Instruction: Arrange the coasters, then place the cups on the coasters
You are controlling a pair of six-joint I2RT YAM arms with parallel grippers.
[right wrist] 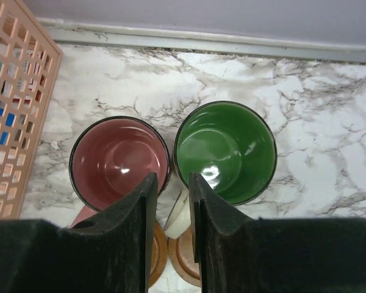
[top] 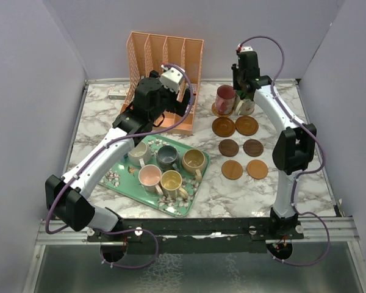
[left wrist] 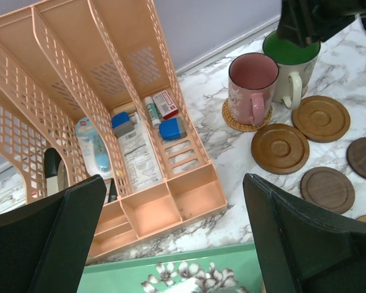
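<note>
A pink cup (top: 225,97) stands on a coaster at the back right. A cream cup with a green inside (right wrist: 226,149) stands right beside it. My right gripper (right wrist: 173,183) hangs just above the gap between the two. Its jaws are a narrow gap apart and grip nothing, and the cream handle (right wrist: 186,213) shows below them. Several bare coasters (top: 246,125) lie in pairs in front of the two cups. Several cups (top: 167,157) stand on the green tray (top: 125,186). My left gripper (left wrist: 174,244) is wide open and empty, above the peach desk organizer.
A peach mesh desk organizer (top: 165,61) with small office items stands at the back, directly under and behind my left gripper. A small grey object (top: 117,93) lies at the back left. The enclosure's walls close in the table on three sides.
</note>
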